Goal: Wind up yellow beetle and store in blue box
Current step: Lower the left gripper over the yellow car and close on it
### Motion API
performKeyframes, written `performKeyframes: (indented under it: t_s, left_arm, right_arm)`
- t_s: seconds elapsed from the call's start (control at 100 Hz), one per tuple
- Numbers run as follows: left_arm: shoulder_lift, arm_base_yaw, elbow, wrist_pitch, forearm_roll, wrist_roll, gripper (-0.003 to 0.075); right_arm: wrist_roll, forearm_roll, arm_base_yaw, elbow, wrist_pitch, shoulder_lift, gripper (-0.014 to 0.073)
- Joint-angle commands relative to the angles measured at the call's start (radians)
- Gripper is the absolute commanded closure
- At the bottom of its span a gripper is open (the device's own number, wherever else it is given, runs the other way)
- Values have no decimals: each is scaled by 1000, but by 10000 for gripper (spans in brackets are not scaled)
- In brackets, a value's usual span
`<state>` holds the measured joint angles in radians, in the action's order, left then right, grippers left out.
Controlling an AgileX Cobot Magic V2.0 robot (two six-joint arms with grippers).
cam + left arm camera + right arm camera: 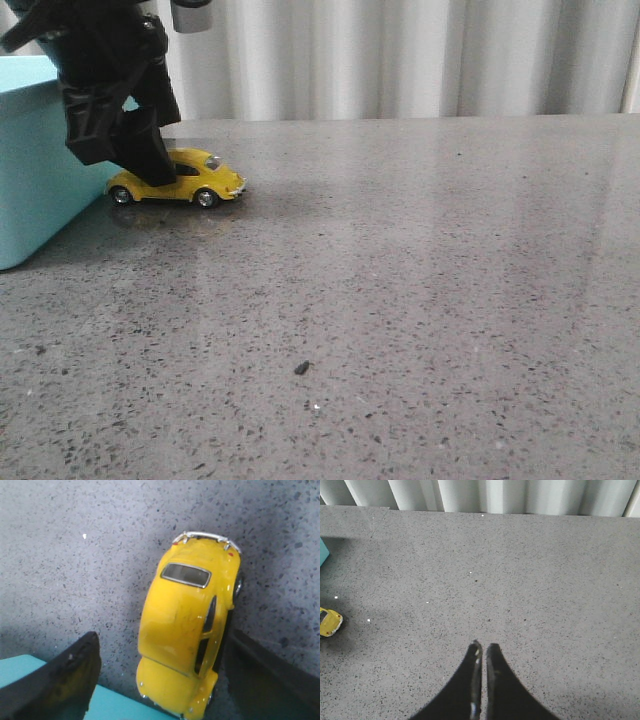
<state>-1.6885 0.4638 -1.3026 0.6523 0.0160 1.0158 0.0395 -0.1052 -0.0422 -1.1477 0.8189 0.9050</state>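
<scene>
The yellow beetle (190, 178) stands on its wheels on the grey table, right beside the blue box (35, 170) at the far left. My left gripper (150, 165) is lowered over the car's front half. In the left wrist view the beetle (185, 630) lies between the open fingers of that gripper (162, 635). One finger (260, 675) is close against the car's side, while the other (65, 680) stands well apart from it. The box's edge (115, 707) shows just ahead of the car. My right gripper (482, 650) is shut and empty, hovering over bare table far from the beetle (329, 622).
A pleated white curtain (400, 55) closes off the far edge of the table. A small dark speck (301, 368) lies on the speckled tabletop (420, 300) near the front. The box's corner (322, 552) shows in the right wrist view.
</scene>
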Motion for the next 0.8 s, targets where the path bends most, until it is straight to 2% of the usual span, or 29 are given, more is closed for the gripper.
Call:
performKeyframes:
  t_s: [0.0,0.79]
  left_arm:
    - [34,-3,-31,-51,-16,-11,240]
    - [-6,-1,-31,-51,-16,-1,241]
  right_arm:
    - [7,6,0,-24,-68,-12,655]
    - [7,6,0,-24,-68,-12,655]
